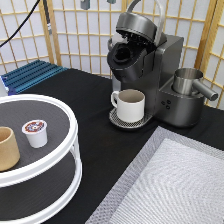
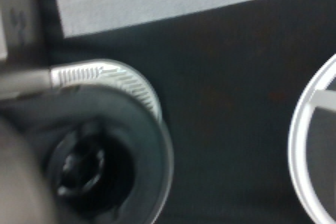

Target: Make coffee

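Note:
The coffee pod (image 1: 35, 132), white with a brown-and-red foil top, stands upright on the top shelf of a white round two-tier tray (image 1: 70, 145) at the exterior view's left. The dark grey coffee machine (image 1: 160, 65) stands at the top middle with its lid (image 1: 134, 22) raised and the pod chamber (image 1: 122, 56) open. A white handled mug (image 1: 130, 104) sits on its drip tray. Only the two tips of my gripper (image 1: 98, 2) show at the top edge, apart and empty, above and left of the machine. The wrist view shows the open chamber (image 2: 82, 170) from close by.
A tan handleless cup (image 1: 7, 148) stands on the tray left of the pod. A metal jug (image 1: 187, 80) sits on the machine's right side. A grey mesh mat (image 1: 170, 185) covers the bottom right. A blue rack (image 1: 30, 75) lies at the far left.

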Robot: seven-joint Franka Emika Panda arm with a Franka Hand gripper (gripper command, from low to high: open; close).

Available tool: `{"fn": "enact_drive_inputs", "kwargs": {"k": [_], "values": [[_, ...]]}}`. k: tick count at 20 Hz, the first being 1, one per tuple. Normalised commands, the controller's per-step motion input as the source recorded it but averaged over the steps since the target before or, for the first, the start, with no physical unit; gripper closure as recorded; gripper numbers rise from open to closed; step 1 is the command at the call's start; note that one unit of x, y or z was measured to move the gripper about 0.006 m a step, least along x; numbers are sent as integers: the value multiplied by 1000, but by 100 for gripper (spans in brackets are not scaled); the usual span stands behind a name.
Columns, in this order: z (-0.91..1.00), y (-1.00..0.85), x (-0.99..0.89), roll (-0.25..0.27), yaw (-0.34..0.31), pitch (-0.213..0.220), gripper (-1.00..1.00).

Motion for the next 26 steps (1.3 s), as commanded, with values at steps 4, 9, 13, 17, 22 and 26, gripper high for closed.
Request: {"fn": "enact_drive_inputs", "kwargs": {"k": [4,9,13,17,22,26], "values": [[-383,-799,-150,-25,-84,-176,-100],[-757,-679,-429,-42,-106,-157,-100],[-824,-426,-666,-79,-159,-146,-100],[-776,-428,-554,-67,-187,-147,-100],[-281,-304,-179,-56,-256,-148,-100],[44,-74,0,-7,-333,-155,-100]]}}
